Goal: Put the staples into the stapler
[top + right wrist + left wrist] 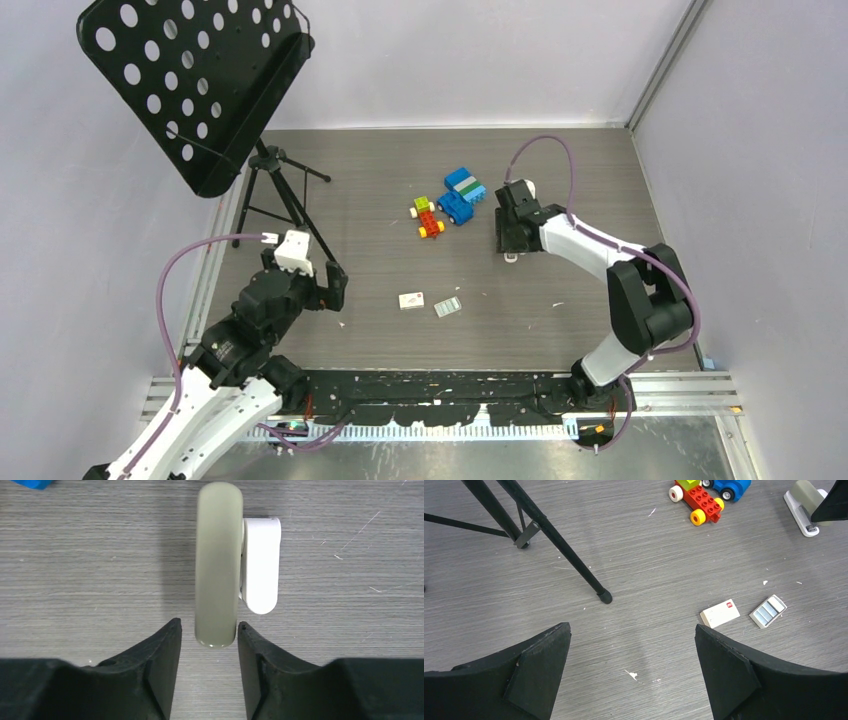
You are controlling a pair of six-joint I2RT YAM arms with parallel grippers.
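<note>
Grey-beige on top, the stapler [217,565] lies at 2 o'clock from the staples [447,307], and my right jaws stand loose around its near end, not clamping. If they close off-centre, I think it twists or slides away. Left jaws: released, empty.
</note>
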